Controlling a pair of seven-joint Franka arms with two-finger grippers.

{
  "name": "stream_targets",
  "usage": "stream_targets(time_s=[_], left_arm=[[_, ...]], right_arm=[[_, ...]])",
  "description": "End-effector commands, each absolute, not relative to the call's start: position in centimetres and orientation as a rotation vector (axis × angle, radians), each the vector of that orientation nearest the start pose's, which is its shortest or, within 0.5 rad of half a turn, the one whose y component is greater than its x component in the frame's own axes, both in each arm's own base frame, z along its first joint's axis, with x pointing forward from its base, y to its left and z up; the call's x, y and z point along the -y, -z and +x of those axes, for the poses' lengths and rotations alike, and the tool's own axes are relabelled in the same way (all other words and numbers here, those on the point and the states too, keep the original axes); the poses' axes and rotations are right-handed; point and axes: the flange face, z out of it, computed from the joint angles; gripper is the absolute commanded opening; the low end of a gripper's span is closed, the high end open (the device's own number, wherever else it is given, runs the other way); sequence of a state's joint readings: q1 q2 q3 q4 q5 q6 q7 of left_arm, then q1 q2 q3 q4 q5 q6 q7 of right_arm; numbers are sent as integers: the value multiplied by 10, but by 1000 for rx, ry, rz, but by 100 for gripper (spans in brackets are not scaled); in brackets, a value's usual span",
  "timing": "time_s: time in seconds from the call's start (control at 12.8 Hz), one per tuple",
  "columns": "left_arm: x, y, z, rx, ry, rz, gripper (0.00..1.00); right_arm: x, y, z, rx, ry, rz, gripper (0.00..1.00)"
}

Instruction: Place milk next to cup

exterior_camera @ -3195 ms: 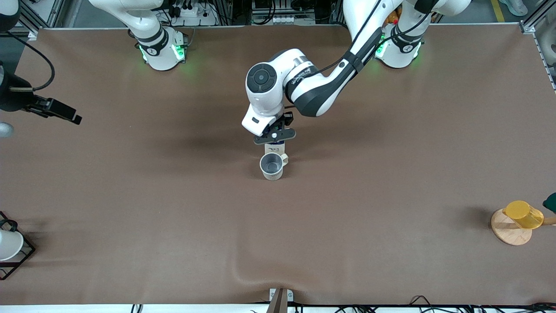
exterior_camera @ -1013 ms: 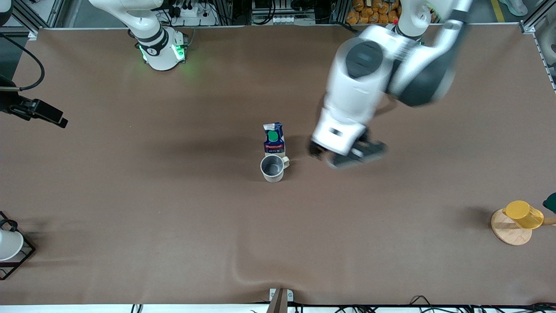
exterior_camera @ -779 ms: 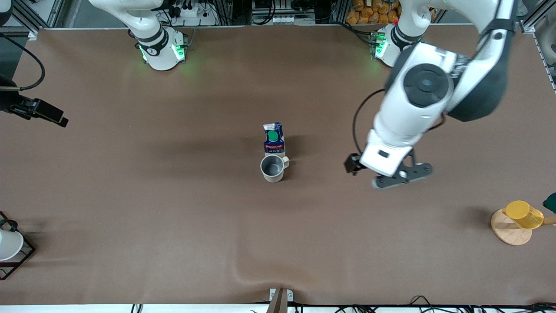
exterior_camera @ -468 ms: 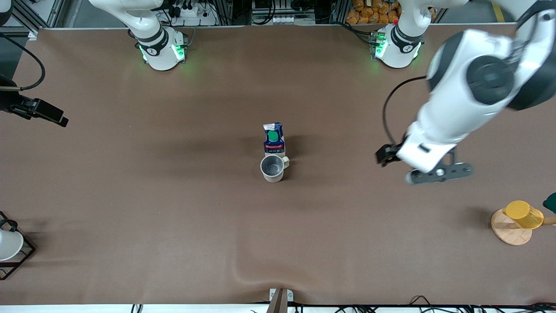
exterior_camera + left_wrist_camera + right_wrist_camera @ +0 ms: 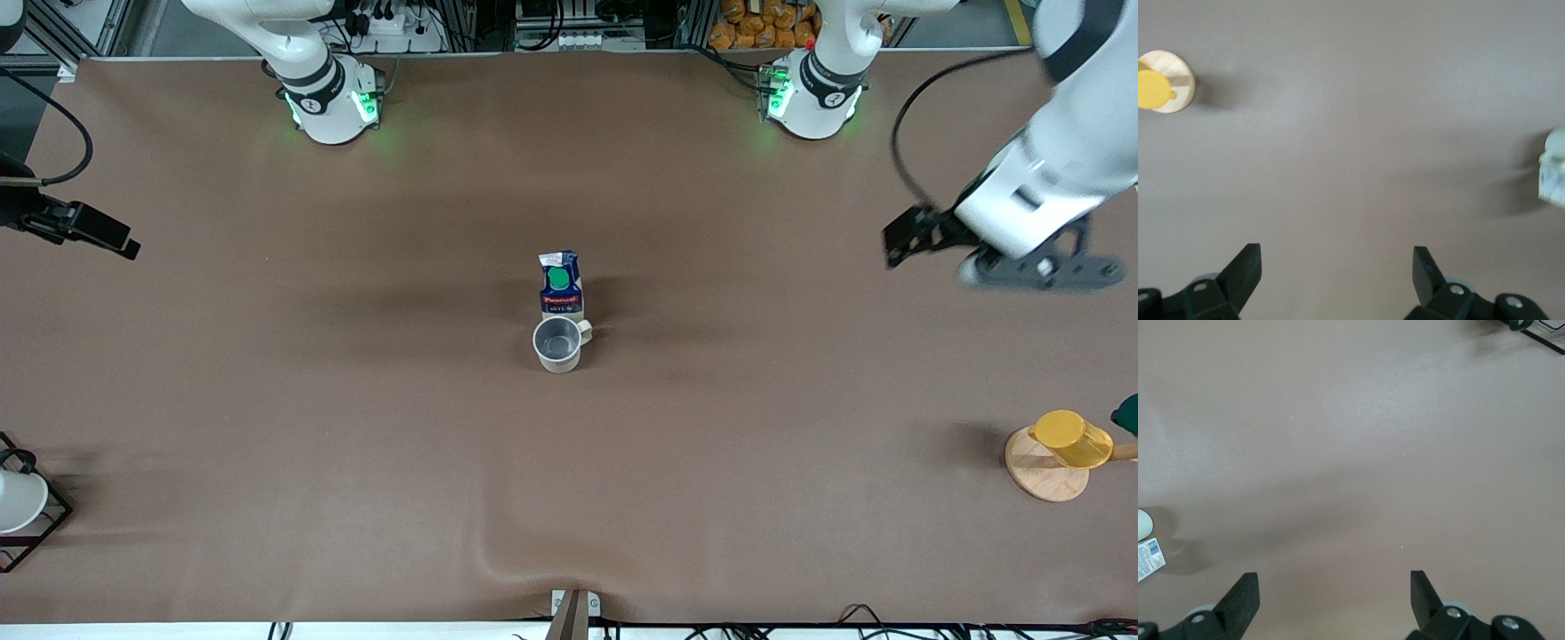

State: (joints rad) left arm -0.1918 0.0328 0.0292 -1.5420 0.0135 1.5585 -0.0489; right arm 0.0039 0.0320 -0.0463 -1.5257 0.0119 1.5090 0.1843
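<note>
The milk (image 5: 561, 284), a dark blue carton with a green cap, stands upright in the middle of the table. The cup (image 5: 558, 344), a cream mug with a grey inside, stands right beside it, nearer to the front camera, its handle toward the left arm's end. My left gripper (image 5: 1036, 270) is open and empty, up over bare table at the left arm's end. In the left wrist view (image 5: 1335, 267) the milk (image 5: 1553, 183) and cup (image 5: 1557, 141) show at the edge. My right gripper (image 5: 93, 233) waits open at the right arm's end; its wrist view (image 5: 1333, 590) shows the milk (image 5: 1150, 559).
A yellow cup (image 5: 1071, 437) hangs on a wooden mug stand with a round base at the left arm's end, near the front camera. A plain white cup (image 5: 18, 500) sits in a black wire rack (image 5: 55, 520) at the right arm's end.
My left gripper has let go of the milk, risen and swung away toward the left arm's end of the table. The milk stays upright beside the cup. The right arm has barely moved.
</note>
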Motion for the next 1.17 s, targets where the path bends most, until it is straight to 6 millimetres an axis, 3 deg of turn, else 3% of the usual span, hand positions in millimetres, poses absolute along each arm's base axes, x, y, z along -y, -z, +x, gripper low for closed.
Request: stream_targets(time_s=[0.0, 0.23, 0.39, 1.09], left_arm=[[79, -628, 542, -244, -45, -3121, 100], [68, -658, 528, -219, -76, -3121, 100], [61, -662, 525, -199, -107, -3120, 100], [60, -656, 527, -183, -160, -3121, 100]], right_arm=[[24, -625, 560, -341, -83, -3137, 100], [24, -625, 560, -344, -83, -3136, 100], [24, -625, 560, -341, -81, -3136, 100], [24, -623, 560, -341, -86, -3137, 100]])
